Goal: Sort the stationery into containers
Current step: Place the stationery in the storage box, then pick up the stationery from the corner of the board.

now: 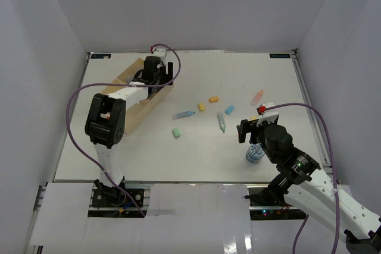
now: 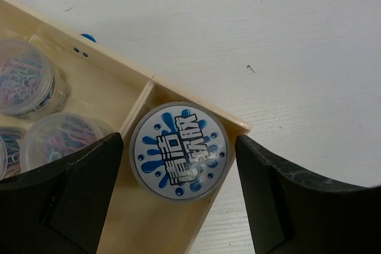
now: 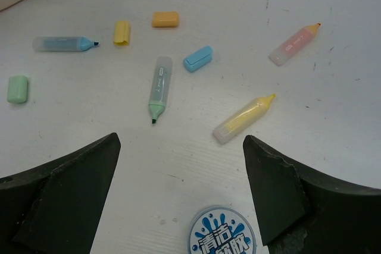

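Wide high view from behind; close downward wrist views, left over tray (image 2: 161,224), right over table (image 3: 238,4)

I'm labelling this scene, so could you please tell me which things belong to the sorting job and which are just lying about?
Job: wooden tray; patterned roll inside it; clear rolls also inside it; patterned roll on the table; blue pen, green pen, yellow pen, pink pen; yellow cap, orange cap, blue cap, green cap.
Lying about: purple cables; black corner marks.
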Motion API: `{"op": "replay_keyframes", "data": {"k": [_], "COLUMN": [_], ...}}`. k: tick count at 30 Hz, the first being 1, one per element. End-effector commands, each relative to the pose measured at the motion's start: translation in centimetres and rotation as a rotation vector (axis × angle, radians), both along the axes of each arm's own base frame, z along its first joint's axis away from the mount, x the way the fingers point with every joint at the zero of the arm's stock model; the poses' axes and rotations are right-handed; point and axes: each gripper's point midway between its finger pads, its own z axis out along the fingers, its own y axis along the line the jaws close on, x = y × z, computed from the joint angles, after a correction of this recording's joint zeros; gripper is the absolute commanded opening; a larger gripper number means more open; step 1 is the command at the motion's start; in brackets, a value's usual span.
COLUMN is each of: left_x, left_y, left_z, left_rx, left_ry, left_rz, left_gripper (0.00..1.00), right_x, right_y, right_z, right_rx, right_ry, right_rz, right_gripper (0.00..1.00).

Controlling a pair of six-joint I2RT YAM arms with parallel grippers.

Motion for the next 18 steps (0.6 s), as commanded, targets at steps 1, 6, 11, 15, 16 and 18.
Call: {"op": "replay_keyframes", "data": {"k": [1, 6, 11, 15, 16, 18], "left_x": [1.2, 1.2, 1.1, 0.2, -0.1, -1.1], "left_y": [-0.3, -0.3, -0.8, -0.9, -0.9, -0.7], "left_z": [3.0, 3.1, 6.1, 10.3, 11.2, 13.3], "left_rx": [-0.031, -0.033, -0.067, -0.098, -0.105, -0.116], "left_ry": [-0.078, -0.08, -0.11, -0.134, -0.135, -0.12], "left_rz": [-0.002, -0.001, -0.015, -0.029, -0.026, -0.029], "left_gripper": [0.87, 0.95, 0.98, 0.98, 0.98, 0.98], "right_x": [0.2, 0.1, 0.5, 0.4, 0.5, 0.5], "right_y": [0.1, 0.1, -1.5, -3.6, -3.5, -4.2], "right_z": [0.4, 0.4, -0.4, -2.4, -2.4, -4.0], "right_rx": [0.02, 0.024, 0.017, -0.041, -0.024, -0.053], "right_ry": [-0.012, -0.01, 0.036, 0.129, 0.149, 0.229], "right_rz": [-0.005, -0.003, -0.126, -0.27, -0.287, -0.349], "right_gripper": [0.9, 0.9, 0.9, 0.9, 0.9, 0.9]}}
